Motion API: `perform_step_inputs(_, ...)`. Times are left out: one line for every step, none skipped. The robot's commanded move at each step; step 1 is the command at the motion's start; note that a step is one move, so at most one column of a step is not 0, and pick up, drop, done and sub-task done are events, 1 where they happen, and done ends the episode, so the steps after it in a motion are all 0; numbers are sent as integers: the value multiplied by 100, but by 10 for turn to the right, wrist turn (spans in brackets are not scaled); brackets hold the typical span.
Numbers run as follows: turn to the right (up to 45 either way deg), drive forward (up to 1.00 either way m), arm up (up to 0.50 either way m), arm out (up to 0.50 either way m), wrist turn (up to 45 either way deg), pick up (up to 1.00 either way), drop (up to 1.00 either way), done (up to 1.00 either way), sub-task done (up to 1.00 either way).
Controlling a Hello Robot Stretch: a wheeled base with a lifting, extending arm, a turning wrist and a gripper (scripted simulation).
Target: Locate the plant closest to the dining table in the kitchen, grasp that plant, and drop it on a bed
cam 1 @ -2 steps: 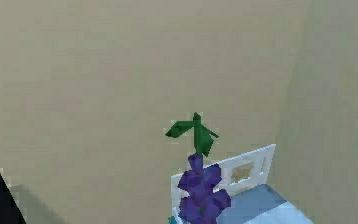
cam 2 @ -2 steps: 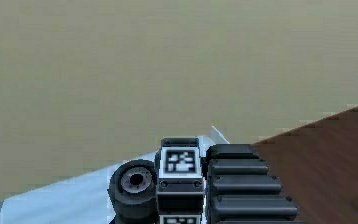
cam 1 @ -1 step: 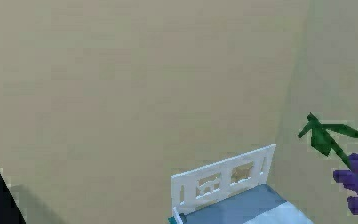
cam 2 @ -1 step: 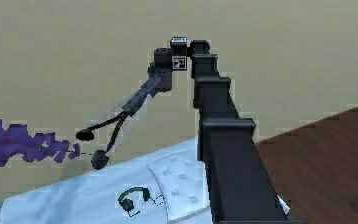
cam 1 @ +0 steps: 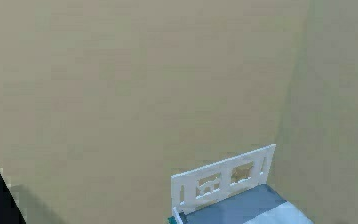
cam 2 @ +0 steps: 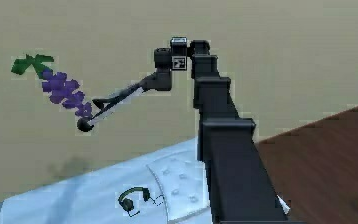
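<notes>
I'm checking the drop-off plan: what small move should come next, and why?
Probably lower the arm a little. The gripper holds the plant in the air against the wall, high in the picture above the bed, so a shorter drop seems safer, ideally landing away from the headphones.

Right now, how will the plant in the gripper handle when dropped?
Probably light: the plant hangs clear at the gripper's thin fingers. Its purple cluster and leaves look floppy, perhaps fragile. Landing on the bed below, it likely won't roll.
</notes>
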Motion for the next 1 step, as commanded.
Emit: perform_step_inputs(0, 0, -40, 0, 0, 0, 0, 0, 0)
